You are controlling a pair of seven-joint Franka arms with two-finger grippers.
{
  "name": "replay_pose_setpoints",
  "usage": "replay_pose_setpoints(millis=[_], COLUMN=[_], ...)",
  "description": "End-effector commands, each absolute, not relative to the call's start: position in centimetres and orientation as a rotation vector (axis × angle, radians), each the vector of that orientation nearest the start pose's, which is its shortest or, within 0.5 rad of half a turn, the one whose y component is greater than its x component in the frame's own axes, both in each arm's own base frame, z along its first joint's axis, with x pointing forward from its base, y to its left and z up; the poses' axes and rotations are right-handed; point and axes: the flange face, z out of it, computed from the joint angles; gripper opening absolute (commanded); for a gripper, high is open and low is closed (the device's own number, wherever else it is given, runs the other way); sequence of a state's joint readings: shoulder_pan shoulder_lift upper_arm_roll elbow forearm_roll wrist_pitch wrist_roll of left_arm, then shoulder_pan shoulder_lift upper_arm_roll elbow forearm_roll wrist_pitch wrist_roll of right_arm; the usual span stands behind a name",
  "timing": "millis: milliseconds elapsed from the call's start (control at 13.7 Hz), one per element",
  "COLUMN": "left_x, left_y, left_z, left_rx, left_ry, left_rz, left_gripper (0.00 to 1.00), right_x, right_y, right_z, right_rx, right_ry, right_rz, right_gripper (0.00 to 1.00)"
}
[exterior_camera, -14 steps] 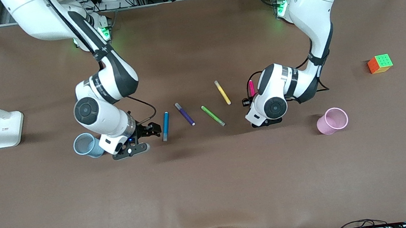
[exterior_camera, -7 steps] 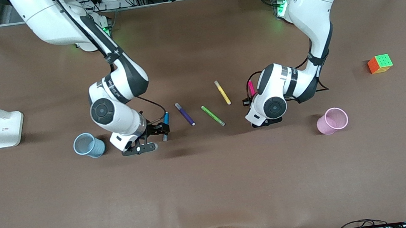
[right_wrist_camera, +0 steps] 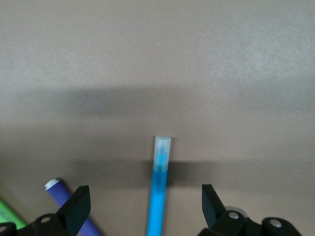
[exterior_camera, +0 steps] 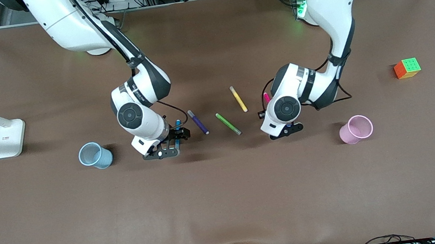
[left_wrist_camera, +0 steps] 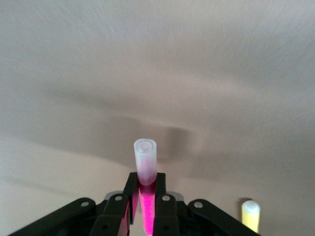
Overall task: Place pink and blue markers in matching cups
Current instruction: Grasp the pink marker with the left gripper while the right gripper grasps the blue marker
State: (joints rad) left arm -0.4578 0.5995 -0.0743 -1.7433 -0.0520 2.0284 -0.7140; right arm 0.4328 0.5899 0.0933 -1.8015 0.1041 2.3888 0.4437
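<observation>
The slim pink marker [left_wrist_camera: 145, 189], its pale translucent cap rounded, was clamped between the left gripper's [left_wrist_camera: 144, 202] black fingers, cap protruding past the tips. The blue marker [right_wrist_camera: 160, 196], capped alike, lay flat on the matte brown table [exterior_camera: 227, 203] between the right gripper's [right_wrist_camera: 145, 204] wide-spread fingers, untouched by either. Purple [exterior_camera: 198, 122], green [exterior_camera: 228, 123] and yellow [exterior_camera: 238, 99] markers lay between the arms. The ribbed blue cup [exterior_camera: 94, 155] was seen toward the right arm's end, the pink cup [exterior_camera: 356, 129] toward the left's.
</observation>
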Motion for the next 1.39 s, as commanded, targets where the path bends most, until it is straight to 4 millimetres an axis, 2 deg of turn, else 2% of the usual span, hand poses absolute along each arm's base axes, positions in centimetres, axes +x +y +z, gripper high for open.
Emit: replay_pose_setpoints(millis=[0, 146, 292, 365, 584, 657, 876, 1022, 1314], left_x=[56.2, 57.8, 58.8, 59.9, 61.4, 61.8, 62.7, 63.2, 63.6], left_y=[-29.0, -26.3, -24.7, -23.0, -19.3, -17.6, -14.2, -12.5, -11.2], left_z=[26.5, 29.7, 32.4, 34.2, 37.6, 38.8, 42.0, 43.1, 42.9], left_rx=[-2.977, -2.998, -3.021, -3.033, -3.041, -3.026, -3.035, -3.042, -2.991], left_ry=[-0.393, -0.469, -0.524, -0.576, -0.650, -0.632, -0.596, -0.573, -0.552], left_rz=[0.390, 0.339, 0.281, 0.244, 0.156, 0.107, 0.021, 0.010, -0.019], left_gripper=[0.00, 0.00, 0.00, 0.00, 0.00, 0.00, 0.00, 0.00, 0.00], right_x=[56.5, 56.5, 56.9, 56.9, 56.8, 56.6, 56.6, 56.5, 56.6], right_y=[33.0, 33.2, 33.2, 33.4, 34.4, 34.7, 34.6, 34.8, 34.7], right_z=[20.4, 19.5, 19.2, 18.9, 18.5, 18.2, 17.8, 17.4, 17.2], right_rx=[-3.098, -3.133, -3.135, -3.132, -3.118, -3.119, -3.125, -3.126, -3.122], right_ry=[0.063, 0.124, 0.124, 0.127, 0.126, 0.129, 0.124, 0.116, 0.117], right_rz=[0.053, 0.036, 0.028, 0.028, 0.017, 0.022, 0.025, 0.024, 0.013], right_gripper=[1.00, 1.00, 1.00, 1.00, 1.00, 1.00, 1.00, 1.00, 1.00])
